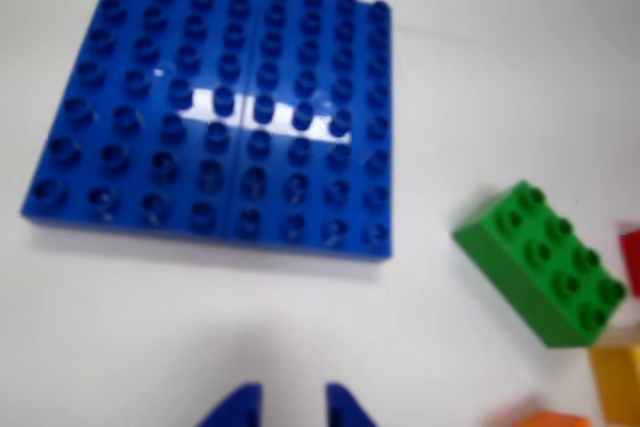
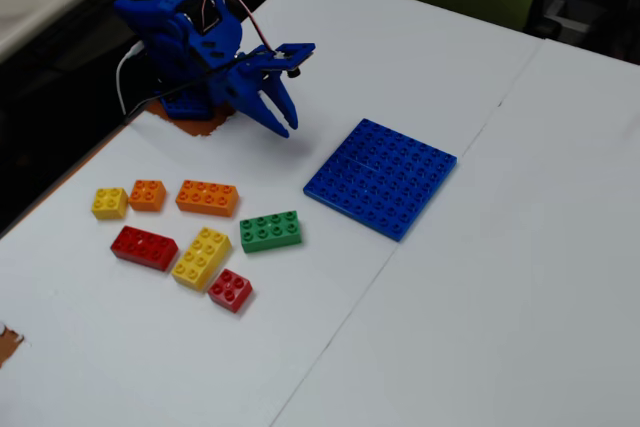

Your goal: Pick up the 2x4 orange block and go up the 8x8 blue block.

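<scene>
The 2x4 orange block [image 2: 207, 197] lies flat on the white table in the fixed view, left of centre among other bricks. In the wrist view only an orange sliver [image 1: 552, 419] shows at the bottom right edge; I cannot tell which brick it is. The 8x8 blue block [image 2: 381, 177] lies flat on the table to the right of the arm and fills the upper left of the wrist view [image 1: 225, 107]. My gripper [image 2: 275, 117] hangs above the table between the arm's base and the baseplate, apart from every brick. Its two blue fingertips [image 1: 345, 407] stand apart with nothing between them.
Near the orange block lie a small orange brick [image 2: 147, 194], a small yellow brick [image 2: 109, 202], a red brick [image 2: 144, 247], a yellow 2x4 brick [image 2: 202, 257], a small red brick [image 2: 230, 289] and a green brick [image 2: 270, 232], which also shows in the wrist view [image 1: 545, 262]. The table's left edge is close.
</scene>
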`<state>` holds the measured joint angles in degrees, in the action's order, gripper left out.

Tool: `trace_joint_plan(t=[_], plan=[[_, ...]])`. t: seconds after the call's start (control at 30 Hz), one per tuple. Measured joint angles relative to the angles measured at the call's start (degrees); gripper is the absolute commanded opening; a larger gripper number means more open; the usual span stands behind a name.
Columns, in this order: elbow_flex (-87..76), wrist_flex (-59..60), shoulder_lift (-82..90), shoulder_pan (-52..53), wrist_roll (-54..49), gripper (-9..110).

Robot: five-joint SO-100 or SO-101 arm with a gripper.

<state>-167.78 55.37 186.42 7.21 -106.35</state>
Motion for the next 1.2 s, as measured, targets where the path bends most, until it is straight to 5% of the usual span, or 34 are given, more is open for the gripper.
trace_joint_plan(t=[0.37,0.7,0.9,1.2], plan=[[38.1,20.7,-39.8,15.6,-30.2,20],[53.1,19.6,-66.6,37.0,-66.2,22],[65.2,21.9,-80.4,40.1,-68.7,23],[63.7,14.8,-89.1,39.8,-57.0,23]])
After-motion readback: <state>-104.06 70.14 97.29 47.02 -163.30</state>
